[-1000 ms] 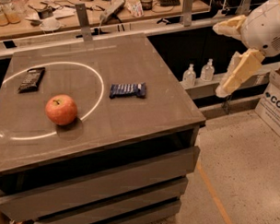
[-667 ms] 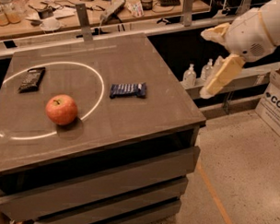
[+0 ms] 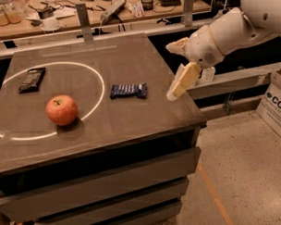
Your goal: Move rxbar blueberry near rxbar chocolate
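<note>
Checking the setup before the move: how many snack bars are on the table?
2. The rxbar blueberry lies right of the apple; the rxbar chocolate lies at back left. The hand hovers at the right edge of the table.

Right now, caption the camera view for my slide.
End effector hovers at the table edge beyond rxbar blueberry; rxbar chocolate lies apart.

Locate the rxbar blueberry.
The rxbar blueberry lies flat on the table, right of the apple; the tool hovers at the table's right edge.
</note>
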`<action>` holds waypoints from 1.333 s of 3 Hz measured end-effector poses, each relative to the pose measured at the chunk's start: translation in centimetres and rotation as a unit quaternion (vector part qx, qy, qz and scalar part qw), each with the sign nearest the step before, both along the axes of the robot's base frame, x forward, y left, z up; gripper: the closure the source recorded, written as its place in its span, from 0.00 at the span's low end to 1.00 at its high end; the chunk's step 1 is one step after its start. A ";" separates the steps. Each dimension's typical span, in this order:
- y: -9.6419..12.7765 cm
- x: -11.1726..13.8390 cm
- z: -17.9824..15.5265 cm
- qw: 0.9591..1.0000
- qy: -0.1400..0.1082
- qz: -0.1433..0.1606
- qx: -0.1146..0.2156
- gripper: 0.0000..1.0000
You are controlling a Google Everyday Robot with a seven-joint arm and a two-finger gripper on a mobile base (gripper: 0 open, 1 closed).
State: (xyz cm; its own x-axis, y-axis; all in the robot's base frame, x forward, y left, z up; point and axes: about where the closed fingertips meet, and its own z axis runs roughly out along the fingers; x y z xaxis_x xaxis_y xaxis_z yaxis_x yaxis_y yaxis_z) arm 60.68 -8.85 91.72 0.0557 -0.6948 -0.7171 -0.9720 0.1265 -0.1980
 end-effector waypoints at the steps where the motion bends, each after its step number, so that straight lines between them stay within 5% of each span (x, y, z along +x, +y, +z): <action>1: 2.6 1.3 -2.6 0.999 0.020 0.023 0.010 0.00; 3: 5.7 2.9 -6.4 0.998 0.052 0.037 0.030 0.00; 4: 7.0 3.6 -7.6 0.996 0.071 0.046 0.024 0.12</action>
